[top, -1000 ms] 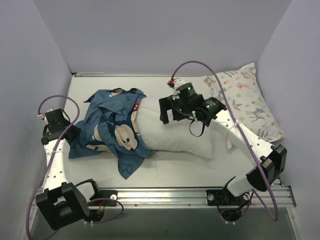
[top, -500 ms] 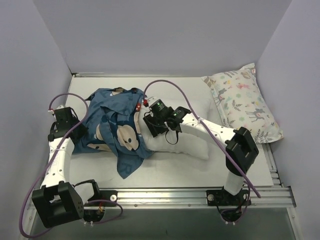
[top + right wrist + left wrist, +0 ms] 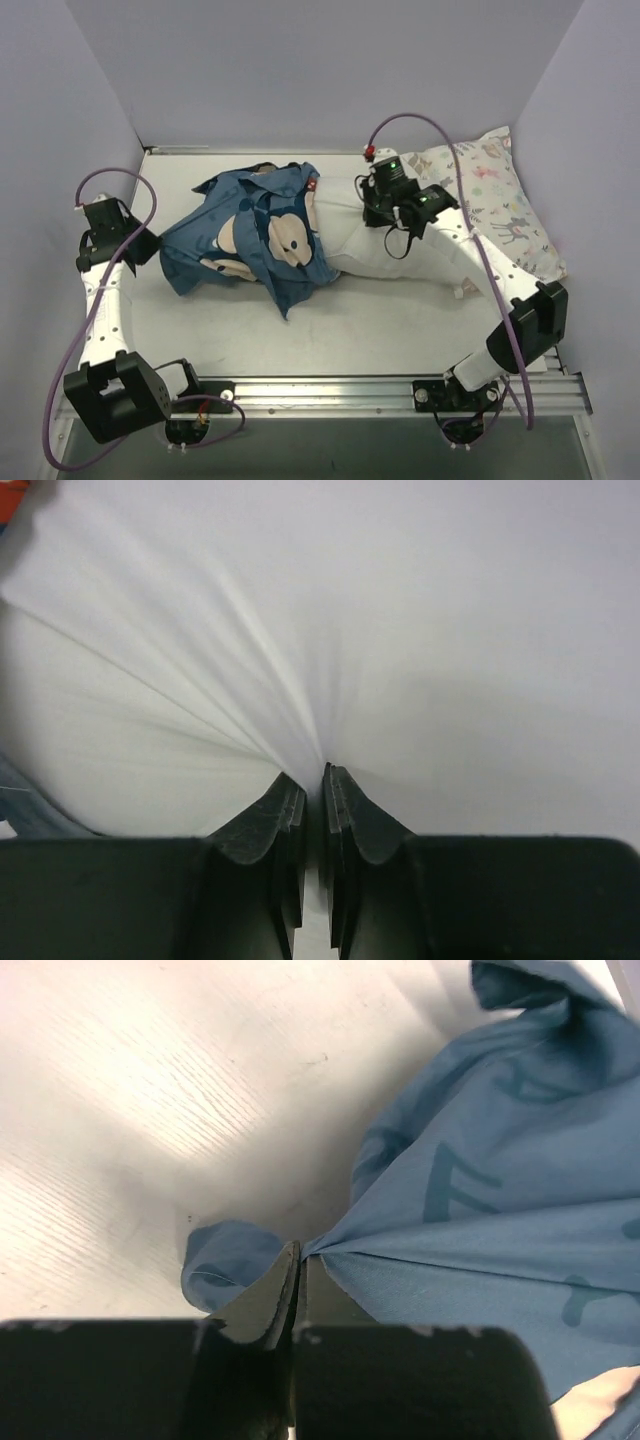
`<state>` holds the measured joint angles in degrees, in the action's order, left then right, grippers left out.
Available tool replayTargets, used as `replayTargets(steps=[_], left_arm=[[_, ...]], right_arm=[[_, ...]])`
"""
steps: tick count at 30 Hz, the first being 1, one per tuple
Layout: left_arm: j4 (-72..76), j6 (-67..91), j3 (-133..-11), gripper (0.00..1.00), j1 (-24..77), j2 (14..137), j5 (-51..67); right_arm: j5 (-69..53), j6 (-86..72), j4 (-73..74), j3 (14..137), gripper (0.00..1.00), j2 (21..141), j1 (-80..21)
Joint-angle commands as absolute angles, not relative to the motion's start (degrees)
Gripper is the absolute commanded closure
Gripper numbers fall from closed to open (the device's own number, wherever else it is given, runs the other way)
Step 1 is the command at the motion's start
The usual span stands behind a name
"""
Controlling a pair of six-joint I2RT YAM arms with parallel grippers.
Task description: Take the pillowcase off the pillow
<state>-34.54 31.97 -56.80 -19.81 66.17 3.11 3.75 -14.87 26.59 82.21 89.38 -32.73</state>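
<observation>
From above you can't see the left end of the pillow, because the pillowcase covers it. Where the left gripper pinches a fold, the pillowcase runs off the right edge, so its letters are cut. By the right gripper the pillow fills most of the picture. The red bit in the corner is too cut off to tell.
</observation>
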Motion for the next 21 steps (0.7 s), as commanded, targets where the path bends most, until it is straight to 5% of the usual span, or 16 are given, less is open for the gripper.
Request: replayTargets(steps=[1,10,15,18,19,20,21], left_arm=[[-33.1,31.2,-60.8,1.0,-23.7,67.0,-5.4],[-33.1,30.9,-59.9,1.0,-24.6,67.9,-9.7],[-30.8,28.7,-58.8,1.0,-23.0,68.6,-0.3],[-29.6,27.7,-57.1,0.76,-19.4,68.4,4.2],[-29.6,27.3,-56.6,0.63,-18.5,67.7,4.4],[-29.6,26.3,-56.4,0.4,-17.6,67.1,4.5],[-29.6,25.8,-56.3,0.3,-16.6,66.4,4.2]], right_arm=[[15.6,-14.2,36.6,84.2,1.0,81.1,-26.2],[13.4,-14.7,39.5,92.6,1.0,80.8,-24.2],[7.1,-13.8,39.5,93.7,1.0,81.0,-27.4],[7.3,-12.0,38.6,92.6,0.97,81.9,-33.6],[6.9,-11.3,37.8,91.9,0.87,82.1,-37.0],[6.6,-10.0,37.1,90.3,0.8,82.1,-38.3],[5.9,-8.8,35.5,89.2,0.61,82.1,-40.2]])
